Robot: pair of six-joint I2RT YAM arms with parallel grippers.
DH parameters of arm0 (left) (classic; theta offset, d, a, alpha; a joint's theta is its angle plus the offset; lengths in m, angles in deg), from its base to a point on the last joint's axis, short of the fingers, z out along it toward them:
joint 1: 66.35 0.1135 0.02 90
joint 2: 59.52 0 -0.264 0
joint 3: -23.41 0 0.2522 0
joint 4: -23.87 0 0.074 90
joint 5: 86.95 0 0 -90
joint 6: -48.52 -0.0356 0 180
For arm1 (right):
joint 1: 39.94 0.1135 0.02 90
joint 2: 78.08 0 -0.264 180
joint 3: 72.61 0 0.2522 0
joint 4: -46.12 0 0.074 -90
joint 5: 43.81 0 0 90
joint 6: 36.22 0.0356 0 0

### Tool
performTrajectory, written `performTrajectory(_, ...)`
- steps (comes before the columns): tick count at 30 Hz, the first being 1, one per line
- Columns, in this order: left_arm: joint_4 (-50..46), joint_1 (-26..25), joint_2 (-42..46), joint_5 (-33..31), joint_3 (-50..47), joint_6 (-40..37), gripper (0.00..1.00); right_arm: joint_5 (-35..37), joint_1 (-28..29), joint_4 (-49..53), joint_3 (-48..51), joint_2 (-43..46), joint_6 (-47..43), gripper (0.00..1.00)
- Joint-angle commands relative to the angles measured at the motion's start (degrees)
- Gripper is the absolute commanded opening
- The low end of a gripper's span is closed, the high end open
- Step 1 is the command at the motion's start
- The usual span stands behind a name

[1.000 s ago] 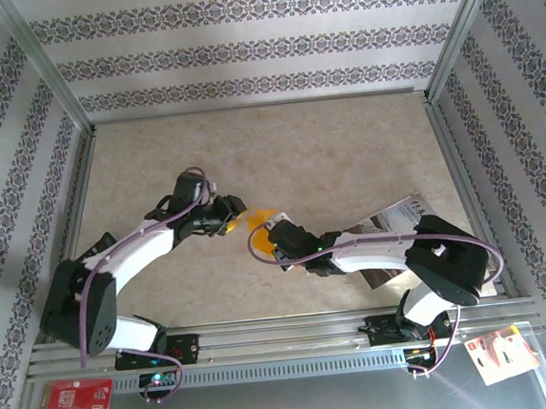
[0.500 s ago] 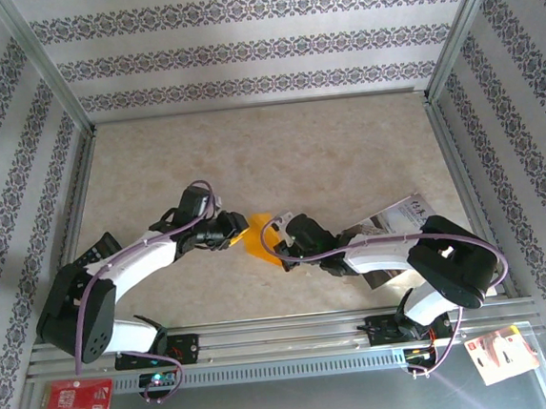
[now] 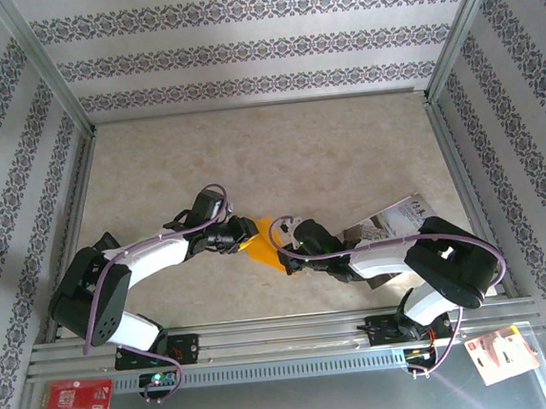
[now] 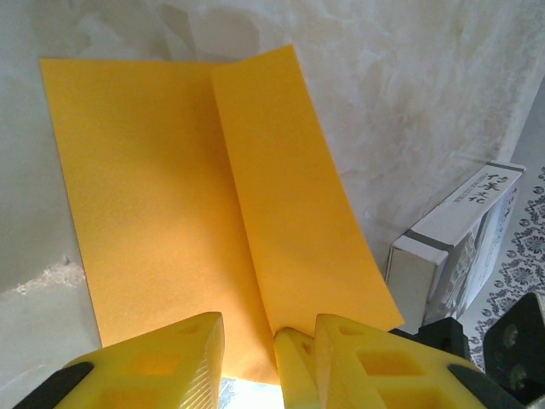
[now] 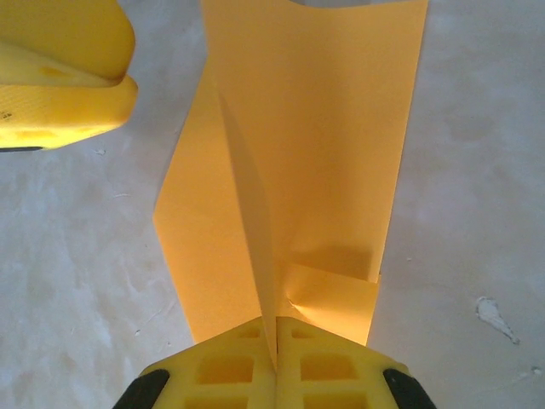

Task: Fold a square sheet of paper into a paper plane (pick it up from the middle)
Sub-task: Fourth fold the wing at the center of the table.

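Note:
The square sheet of paper (image 3: 262, 246) is bright orange and is held up off the table between my two grippers. A centre crease runs its whole length (image 4: 170, 213), and one small corner flap is folded near my right jaws (image 5: 324, 128). My right gripper (image 3: 289, 251) is shut on the raised crease ridge (image 5: 277, 324). My left gripper (image 3: 245, 234) faces it from the left, its jaws apart on either side of the sheet's near edge (image 4: 271, 322). A third yellow fingertip sits against its right-hand finger, where the crease ends. The paper plane is out of view.
A white printed box lies just right of my right arm and shows at the right in the left wrist view (image 4: 460, 239). A red card (image 3: 75, 399) and a red-and-white card (image 3: 501, 355) rest on the near metal rail. Patterned walls enclose the table.
My left gripper has moved right and nearer, up to the sheet, and its jaws have narrowed. My right gripper has turned with the paper, which now stands up along its crease.

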Motion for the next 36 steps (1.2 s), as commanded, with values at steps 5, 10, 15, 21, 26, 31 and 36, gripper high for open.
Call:
performTrajectory(5,2.61,-0.72,-1.64,-0.32,0.62,0.49,0.32,-1.48,-1.64,-3.95,2.12,0.54,5.03,0.04)
performTrajectory(10,1.75,-0.78,-2.58,-0.05,1.38,-0.72,0.32,-4.77,-3.29,-5.10,2.16,-0.80,7.02,0.04)
performTrajectory(15,1.20,-0.81,-2.96,-0.05,1.81,-1.18,0.32,-8.13,-5.27,-7.18,2.81,-2.24,9.09,0.04)
performTrajectory(21,1.55,-0.81,-3.89,0.38,2.07,-1.31,0.32,-10.52,-6.42,-8.52,3.00,-3.92,10.56,0.04)
performTrajectory(26,1.15,-1.01,-5.24,1.05,2.80,-2.41,0.32,-13.02,-7.93,-10.39,3.21,-5.39,11.98,0.04)
performTrajectory(31,0.47,-1.11,-6.74,1.51,4.08,-3.73,0.32,-14.38,-8.70,-10.96,3.09,-6.22,12.65,0.05)
performTrajectory(36,0.47,-1.48,-8.19,2.44,5.61,-5.15,0.32,-15.05,-9.48,-11.62,3.53,-6.55,13.31,0.05)
